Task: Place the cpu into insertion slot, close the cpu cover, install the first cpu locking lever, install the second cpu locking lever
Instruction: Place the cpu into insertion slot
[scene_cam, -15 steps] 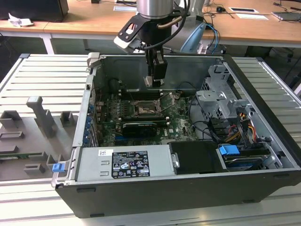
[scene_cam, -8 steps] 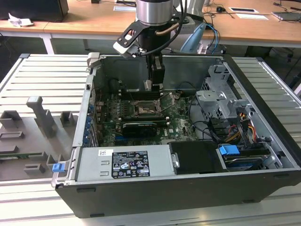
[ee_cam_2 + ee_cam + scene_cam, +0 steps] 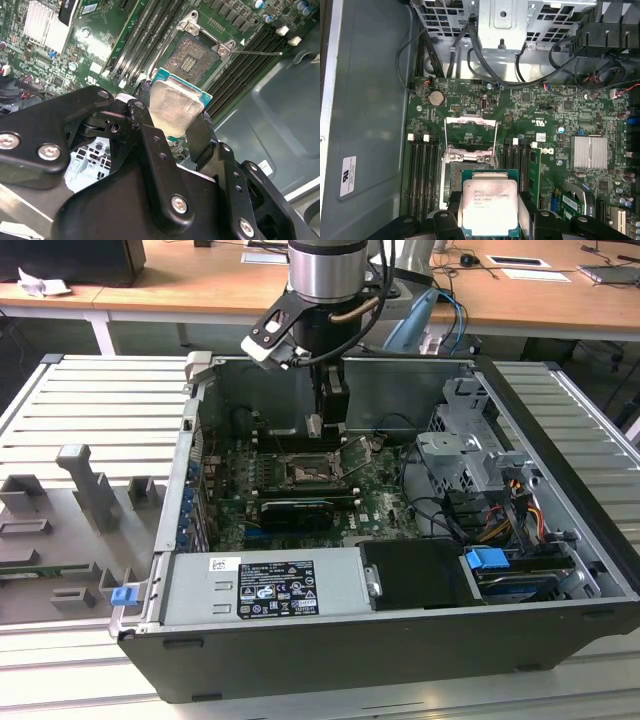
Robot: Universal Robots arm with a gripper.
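The gripper, clamped on the cpu by its edges, holds it above the bare insertion slot, apparently off-centre, with the cpu cover swung up; you are in the placing step, which demands square alignment over the slot.

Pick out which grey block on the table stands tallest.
The upright grey block at the exterior view's left, beside the case; the blocks around it sit low.
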